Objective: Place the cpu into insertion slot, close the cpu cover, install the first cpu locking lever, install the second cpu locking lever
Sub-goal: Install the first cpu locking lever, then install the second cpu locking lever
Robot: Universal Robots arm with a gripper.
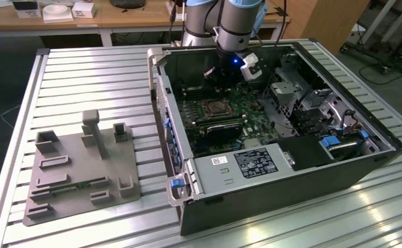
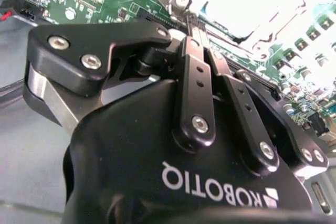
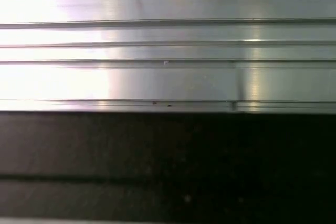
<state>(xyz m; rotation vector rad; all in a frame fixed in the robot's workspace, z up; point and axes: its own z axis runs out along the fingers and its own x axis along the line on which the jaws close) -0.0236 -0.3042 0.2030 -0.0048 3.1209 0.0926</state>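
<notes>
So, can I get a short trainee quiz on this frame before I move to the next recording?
1. True or false: in the second wrist view the gripper is over the green board, close to a corner of the insertion slot.
2. Where does the grey fixture plate lie? A) on the slatted table, at the exterior view's left of the computer case; B) inside the case; C) on the wooden desk behind.
3. Fill the gap: the arm reaches into the case from ____.

Key: 1 true; 2 A; 3 above.
</notes>
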